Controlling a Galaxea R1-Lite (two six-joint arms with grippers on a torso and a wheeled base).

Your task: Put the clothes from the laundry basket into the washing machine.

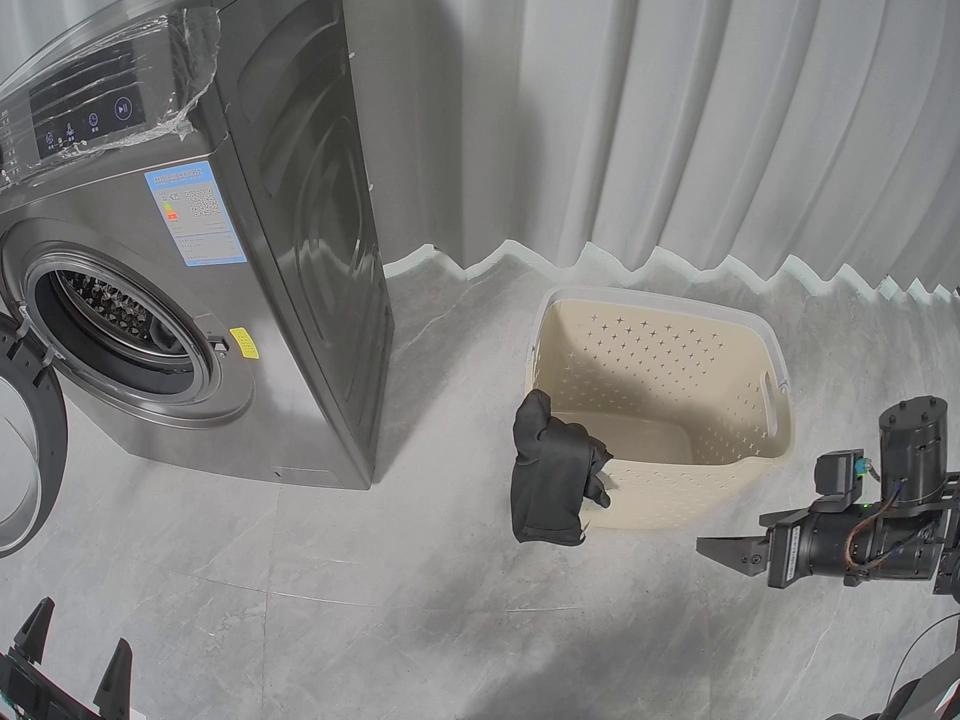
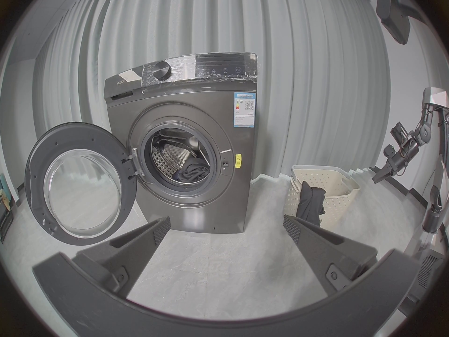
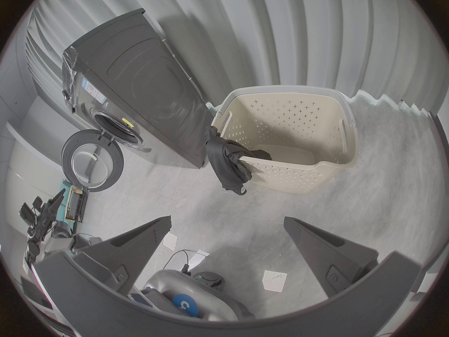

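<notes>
Black garment [image 1: 548, 487] hangs lengthwise over the left rim of the laundry basket [image 1: 700, 392], leftward of the right gripper [image 1: 728, 552] (jaws spread, empty), which sits farther than the spread left gripper [image 1: 82, 627].

I've got open floor [image 1: 450, 592] between washing machine [image 1: 300, 202] and laundry basket [image 1: 655, 367]; door [image 2: 79, 183] stands wide, drum mouth [image 2: 180, 160] looks unblocked, maybe some dark cloth [image 2: 191, 170] low inside.

The brand name AUX can be read. The washing machine [image 1: 300, 202] has a blue-and-white label [image 1: 196, 214] near the upper corner of its front, with lines too small to make out. A small yellow sticker [image 1: 243, 343] sits beside the drum opening. The control panel [image 1: 85, 112] shows what look like lit symbols.
</notes>
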